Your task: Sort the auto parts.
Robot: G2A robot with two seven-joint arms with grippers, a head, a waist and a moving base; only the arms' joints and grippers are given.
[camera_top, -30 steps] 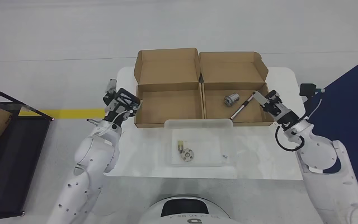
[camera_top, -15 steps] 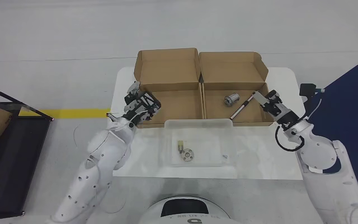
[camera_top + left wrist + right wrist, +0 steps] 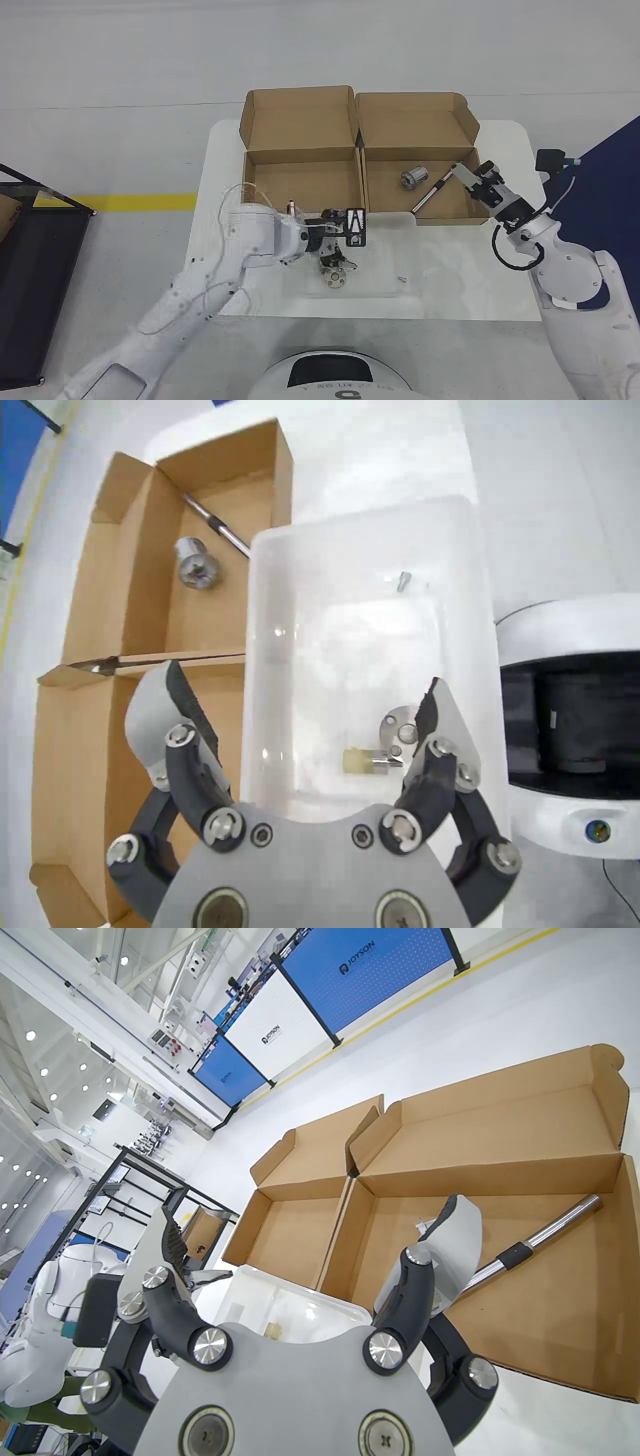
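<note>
1. Swung in from the left brown cardboard box (image 3: 300, 190), the left gripper (image 3: 300, 682) now hangs over the translucent white plastic tray (image 3: 360, 515), fingers wide apart and holding nothing.
2. Below it, a round silver metal flange (image 3: 397, 730) lies just beside a stubby cream-and-metal cylinder (image 3: 367, 761).
3. The right gripper (image 3: 311, 1218), fingers apart, hovers at the right brown cardboard box (image 3: 415, 125), which holds a long chrome rod (image 3: 432, 193) and a squat metal socket (image 3: 411, 178).
</note>
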